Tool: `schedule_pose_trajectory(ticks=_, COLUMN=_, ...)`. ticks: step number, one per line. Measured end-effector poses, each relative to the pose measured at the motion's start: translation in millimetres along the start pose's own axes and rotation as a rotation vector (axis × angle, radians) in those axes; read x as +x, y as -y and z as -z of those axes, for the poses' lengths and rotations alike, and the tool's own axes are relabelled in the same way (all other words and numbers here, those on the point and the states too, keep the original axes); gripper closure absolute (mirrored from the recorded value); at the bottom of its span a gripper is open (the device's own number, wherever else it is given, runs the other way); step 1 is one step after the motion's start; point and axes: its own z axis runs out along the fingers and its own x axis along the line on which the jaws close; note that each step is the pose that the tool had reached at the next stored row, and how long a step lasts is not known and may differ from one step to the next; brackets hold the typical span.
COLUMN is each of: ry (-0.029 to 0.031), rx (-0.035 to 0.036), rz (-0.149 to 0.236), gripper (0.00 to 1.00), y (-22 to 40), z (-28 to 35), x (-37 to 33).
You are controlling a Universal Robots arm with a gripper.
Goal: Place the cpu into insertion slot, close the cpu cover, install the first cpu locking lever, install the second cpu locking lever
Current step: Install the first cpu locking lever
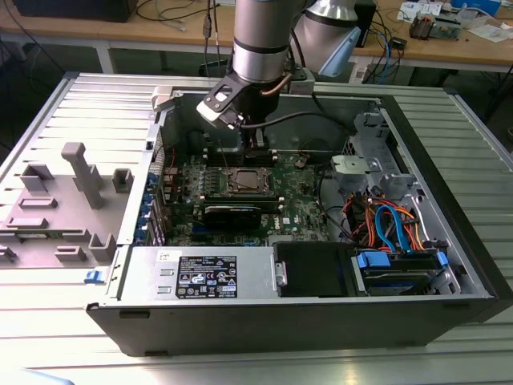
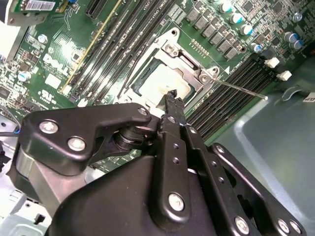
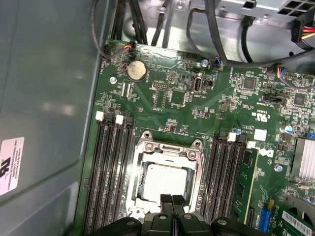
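The cpu (image 3: 165, 179) lies flat in the insertion slot (image 3: 140, 191), its silvery top showing through the window of the cpu cover (image 3: 167, 147), which lies down over it. My gripper (image 3: 172, 200) is shut with nothing between its fingertips, directly above the socket's edge. In the second wrist view the gripper (image 2: 172, 96) hangs just over the cpu (image 2: 162, 81) and the cpu cover (image 2: 189, 59). One thin locking lever (image 2: 243, 89) sticks out free over the memory slots. In the exterior view the gripper (image 1: 255, 146) is inside the case, at the far side of the insertion slot (image 1: 244, 181).
Long black memory slots (image 3: 110, 167) flank the socket on both sides. The open computer case (image 1: 449, 241) holds a power-supply box (image 1: 208, 277), a drive cage with coloured cables (image 1: 393, 224) and black cables near the arm. A grey fixture (image 1: 76, 172) stands at the exterior view's left.
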Motion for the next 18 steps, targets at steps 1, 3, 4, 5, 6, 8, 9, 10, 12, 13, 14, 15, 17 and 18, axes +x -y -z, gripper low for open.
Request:
schedule_pose_trajectory(ticks=1, ry=0.0006, rx=-0.0003, rz=0.015, gripper=0.89, y=0.0, z=0.0, x=0.0)
schedule_pose_trajectory(ticks=3, ry=0.0015, rx=-0.0011, rz=0.045, gripper=0.89, y=0.0, z=0.0, x=0.0)
schedule_pose_trajectory(ticks=4, ry=0.0019, rx=-0.0013, rz=0.055, gripper=0.89, y=0.0, z=0.0, x=0.0)
schedule_pose_trajectory(ticks=5, ry=0.0021, rx=-0.0015, rz=0.063, gripper=0.89, y=0.0, z=0.0, x=0.0)
schedule_pose_trajectory(ticks=6, ry=0.0023, rx=-0.0016, rz=0.067, gripper=0.89, y=0.0, z=0.0, x=0.0)
schedule_pose_trajectory(ticks=8, ry=0.0027, rx=-0.0019, rz=0.079, gripper=0.89, y=0.0, z=0.0, x=0.0)
schedule_pose_trajectory(ticks=9, ry=0.0029, rx=-0.0021, rz=0.085, gripper=0.89, y=0.0, z=0.0, x=0.0)
schedule_pose_trajectory(ticks=10, ry=0.003, rx=-0.0022, rz=0.089, gripper=0.89, y=0.0, z=0.0, x=0.0)
schedule_pose_trajectory(ticks=12, ry=0.0034, rx=-0.0024, rz=0.098, gripper=0.89, y=0.0, z=0.0, x=0.0)
schedule_pose_trajectory(ticks=13, ry=0.0035, rx=-0.0025, rz=0.102, gripper=0.89, y=0.0, z=0.0, x=0.0)
schedule_pose_trajectory(ticks=14, ry=0.0036, rx=-0.0025, rz=0.105, gripper=0.89, y=0.0, z=0.0, x=0.0)
schedule_pose_trajectory(ticks=15, ry=0.0036, rx=-0.0026, rz=0.107, gripper=0.89, y=0.0, z=0.0, x=0.0)
schedule_pose_trajectory(ticks=17, ry=0.004, rx=-0.0028, rz=0.118, gripper=0.89, y=0.0, z=0.0, x=0.0)
schedule_pose_trajectory(ticks=18, ry=0.0042, rx=-0.003, rz=0.124, gripper=0.89, y=0.0, z=0.0, x=0.0)
